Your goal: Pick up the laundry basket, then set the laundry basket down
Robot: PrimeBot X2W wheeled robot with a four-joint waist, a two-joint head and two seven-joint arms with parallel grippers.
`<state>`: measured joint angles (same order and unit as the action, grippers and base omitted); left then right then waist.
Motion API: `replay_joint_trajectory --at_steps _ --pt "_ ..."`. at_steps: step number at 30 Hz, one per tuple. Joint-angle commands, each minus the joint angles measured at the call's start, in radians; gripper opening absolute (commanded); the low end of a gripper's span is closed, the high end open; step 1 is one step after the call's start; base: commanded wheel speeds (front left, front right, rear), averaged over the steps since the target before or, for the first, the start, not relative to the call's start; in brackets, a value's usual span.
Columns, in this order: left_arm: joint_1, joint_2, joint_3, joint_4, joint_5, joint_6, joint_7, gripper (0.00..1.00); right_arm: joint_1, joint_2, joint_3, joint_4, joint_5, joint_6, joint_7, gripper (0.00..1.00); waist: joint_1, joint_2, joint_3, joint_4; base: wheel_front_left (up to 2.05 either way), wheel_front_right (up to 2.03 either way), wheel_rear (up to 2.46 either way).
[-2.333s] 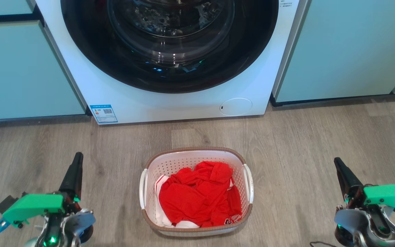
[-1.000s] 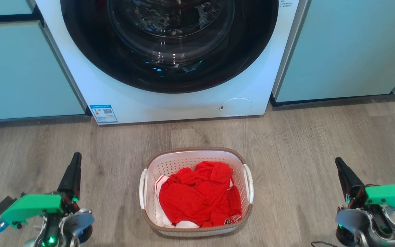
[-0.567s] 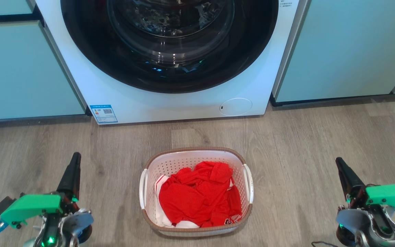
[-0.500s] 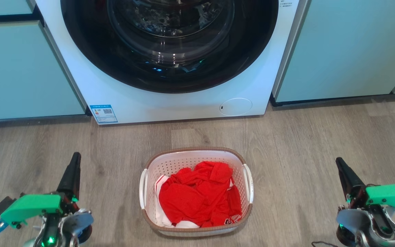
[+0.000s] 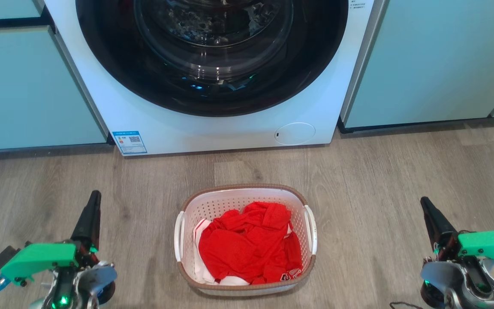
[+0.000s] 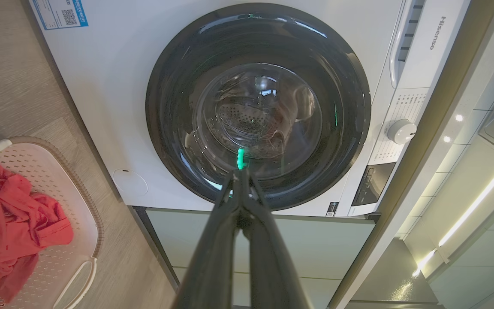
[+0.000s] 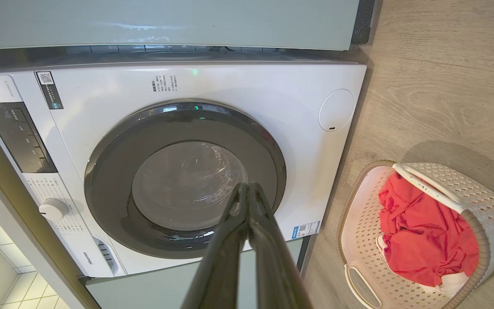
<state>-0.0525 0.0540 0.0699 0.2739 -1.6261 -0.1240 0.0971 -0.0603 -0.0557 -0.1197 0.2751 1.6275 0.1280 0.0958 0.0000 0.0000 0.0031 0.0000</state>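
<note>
We see the laundry basket [image 5: 245,187] standing level on the wooden floor [image 5: 367,184] straight ahead of us. It is a little way out from the far edge, where the floor meets the washing machine [image 5: 230,133], and in front of the machine's dark round door [image 5: 105,68]. Its brown rim faces up and a white handle [image 5: 179,236] runs along each side. A crumpled red garment [image 5: 251,244] fills most of it, with a bit of white cloth [image 5: 234,281] showing at the near end.

Our left hand [image 5: 95,198] hangs over the near left of the floor, well apart from the basket. Its two dark fingers are pressed together to a single point and hold nothing. Our right hand [image 5: 425,204] mirrors it over the near right, about as far from the basket, fingers likewise closed tip to tip and empty. Both point toward the machine.

In each wrist view we see the fingertips meet in front of the door glass, with the basket off to one side on the floor.

Pale green cabinets [image 5: 24,86] flank the machine on both sides. A blue label [image 5: 129,142] sits at its lower left corner.
</note>
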Motion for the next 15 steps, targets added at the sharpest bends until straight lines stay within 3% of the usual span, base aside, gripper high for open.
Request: replay_joint_trajectory --at_steps 1,15 --pt "-0.055 0.004 0.033 -0.029 0.009 -0.007 0.008 0.00 -0.047 -0.004 0.018 -0.031 -0.009 0.003 0.008 0.00 0.0000 0.0000 0.000 0.000 0.00 0.00 0.00" --pt "-0.055 0.003 0.036 -0.029 0.011 -0.007 0.009 0.00 -0.047 -0.002 0.016 -0.031 -0.011 0.003 0.010 0.00 0.0000 0.0000 0.000 0.000 0.00 0.00 0.00"
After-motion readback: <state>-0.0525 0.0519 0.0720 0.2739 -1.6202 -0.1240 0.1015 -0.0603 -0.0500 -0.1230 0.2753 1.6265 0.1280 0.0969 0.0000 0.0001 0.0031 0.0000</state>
